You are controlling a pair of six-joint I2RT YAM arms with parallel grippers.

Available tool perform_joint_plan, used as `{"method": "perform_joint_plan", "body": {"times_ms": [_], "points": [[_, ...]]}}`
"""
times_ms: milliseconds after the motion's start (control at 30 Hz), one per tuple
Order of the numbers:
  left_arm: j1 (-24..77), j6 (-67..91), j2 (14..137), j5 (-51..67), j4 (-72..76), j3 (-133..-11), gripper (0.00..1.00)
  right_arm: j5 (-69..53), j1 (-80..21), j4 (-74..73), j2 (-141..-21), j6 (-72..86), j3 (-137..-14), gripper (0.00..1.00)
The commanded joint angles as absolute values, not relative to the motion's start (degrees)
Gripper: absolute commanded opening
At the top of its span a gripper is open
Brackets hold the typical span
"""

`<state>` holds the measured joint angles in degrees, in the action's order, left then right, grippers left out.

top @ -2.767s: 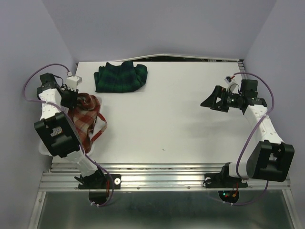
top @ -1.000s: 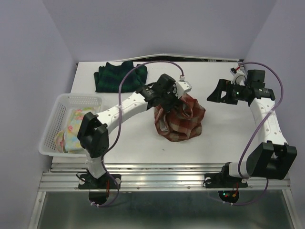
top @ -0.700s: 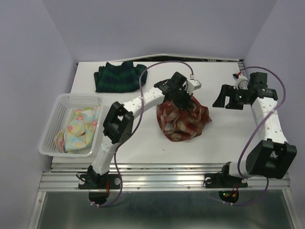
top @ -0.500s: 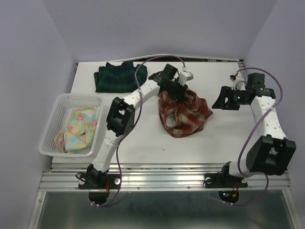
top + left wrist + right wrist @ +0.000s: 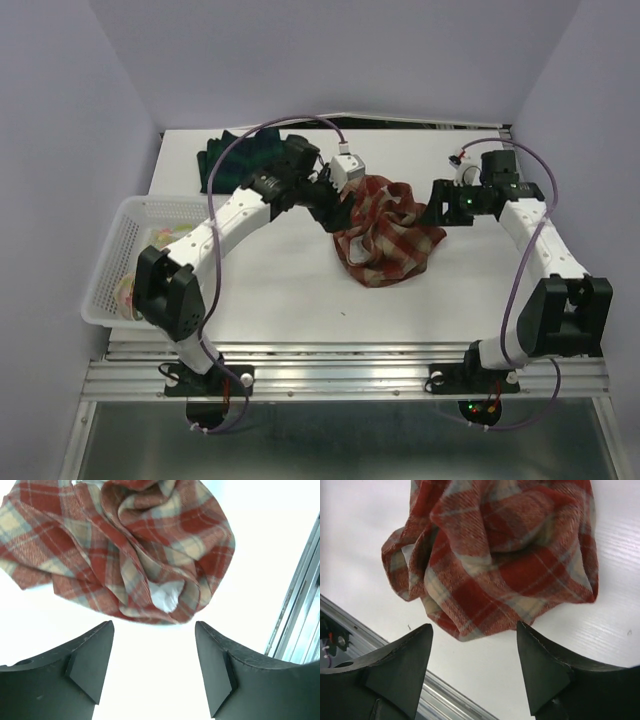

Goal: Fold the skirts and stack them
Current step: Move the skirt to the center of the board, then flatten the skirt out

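Folds of the red-and-cream plaid skirt [image 5: 388, 232] bunch in a soft, woolly heap on the smooth white counter [image 5: 280, 290]; left claw [image 5: 152, 630] and right claw [image 5: 474, 630] both gape, empty.

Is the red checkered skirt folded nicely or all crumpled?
Crumpled. The red plaid skirt lies bunched in a wrinkly heap on the table, not flat.

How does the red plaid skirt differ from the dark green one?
The red skirt is crumpled in a heap; the green skirt lies flatter. The red skirt sits mid-table, the green skirt at the far left corner. The red skirt is nearly all visible; the green skirt is partly hidden by the left arm. Both are plaid, on the table.
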<state>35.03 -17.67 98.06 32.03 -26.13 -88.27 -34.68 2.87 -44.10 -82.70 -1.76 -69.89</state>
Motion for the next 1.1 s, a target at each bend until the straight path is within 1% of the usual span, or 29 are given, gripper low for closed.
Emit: {"method": "perform_joint_plan", "body": {"times_ms": [0,100,200,300,367,500,533,600,633,667,700,733,800,833,867,900,933,967,1000,1067], "points": [[35.85,-16.53,94.05,29.27,-21.36,-76.16,0.77,-27.43,-1.14,-33.86,-85.07,2.72,-70.31,0.74],[37.62,-14.51,91.50,25.85,-17.41,-69.88,0.77,-25.93,-3.25,-32.87,-88.76,3.25,-73.29,0.75],[41.03,-10.57,91.75,21.82,-13.02,-67.42,0.77,-24.08,-5.09,-33.13,-92.53,4.12,-77.33,0.75],[42.88,-6.61,93.25,17.68,-10.90,-66.89,0.77,-22.24,-6.50,-32.70,-94.48,4.83,-78.40,0.75],[43.59,-4.93,95.00,16.00,-9.23,-66.80,0.75,-20.49,-7.29,-31.82,-95.71,5.10,-78.40,0.72],[43.51,-2.38,97.29,15.03,-6.87,-67.32,0.72,-18.11,-7.82,-30.85,-96.50,4.83,-78.66,0.64],[43.42,-2.11,97.64,15.12,-6.07,-67.06,0.72,-17.84,-7.82,-30.68,-96.50,4.66,-78.75,0.58],[43.42,-1.93,98.43,16.26,-4.57,-66.88,0.71,-17.49,-7.82,-30.24,-96.24,4.48,-78.92,0.50],[43.42,-1.93,100.09,16.17,-4.31,-67.41,0.70,-17.32,-7.82,-30.32,-96.24,4.22,-79.27,0.41],[43.42,-2.02,101.06,16.08,-4.31,-67.93,0.68,-17.23,-7.82,-30.41,-96.24,4.13,-79.54,0.35],[43.24,-2.46,103.16,15.74,-4.65,-69.24,0.67,-17.23,-7.82,-30.85,-96.24,4.04,-80.41,0.25],[43.16,-2.46,103.18,15.38,-5.01,-69.95,0.66,-17.23,-7.82,-31.28,-96.24,4.04,-80.85,0.20],[42.19,-2.72,105.29,15.56,-5.45,-71.71,0.56,-17.23,-7.82,-32.16,-95.80,3.61,-81.82,0.09],[41.67,-2.81,105.38,15.38,-5.45,-72.15,0.49,-17.14,-7.82,-32.52,-95.45,3.08,-82.61,0.01],[40.88,-2.73,105.21,15.29,-5.36,-72.33,0.42,-17.05,-7.82,-32.95,-95.10,2.82,-83.14,0.01],[40.09,-2.81,104.77,15.21,-5.62,-73.03,0.27,-16.53,-7.82,-33.48,-94.14,2.38,-83.41,0.01],[37.99,-3.16,104.24,15.29,-6.15,-73.47,0.20,-16.18,-7.82,-33.83,-93.52,1.76,-83.67,0.01],[36.75,-3.60,102.93,15.29,-6.76,-74.09,0.05,-15.04,-7.82,-34.62,-92.91,0.71,-84.37,0.01],[35.52,-4.30,102.14,15.29,-7.64,-74.79,0.00,-14.42,-7.82,-34.80,-92.20,-0.34,-84.72,0.01],[31.30,-6.50,99.68,15.64,-10.89,-77.86,0.00,-12.14,-7.82,-35.50,-89.83,-3.95,-85.86,0.01]]}}
